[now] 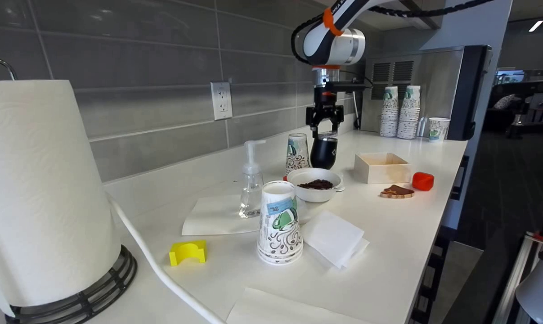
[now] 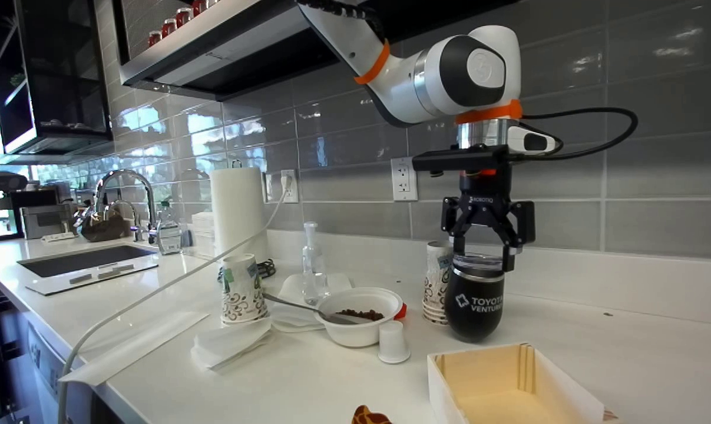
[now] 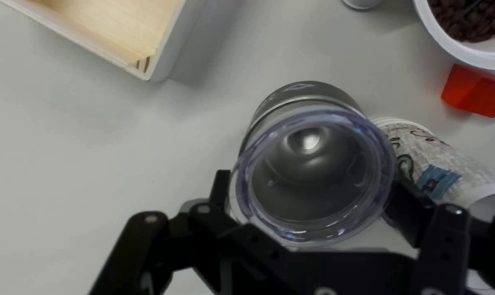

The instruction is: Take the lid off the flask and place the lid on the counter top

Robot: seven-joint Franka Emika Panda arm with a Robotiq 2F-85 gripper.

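Right of centre in an exterior view, the gripper [image 2: 483,258] points downward, its fingers [image 2: 510,257] closed in on opposite sides of the clear lid [image 2: 476,262]. The lid is at the mouth of the black flask [image 2: 474,303]; I cannot tell whether it is seated or slightly raised. The flask stands on the white counter top [image 2: 632,347]. In the wrist view, the lid's rim takes up the middle of the frame, and the flask's metal inside shows through it. Just beside the flask, toward the right edge, is a stack of paper cups [image 3: 440,155]. A red block [image 3: 475,92] and a white bowl [image 3: 473,55] of dark beans [image 3: 473,22] are upper right, a wooden box [image 3: 124,24] upper left.
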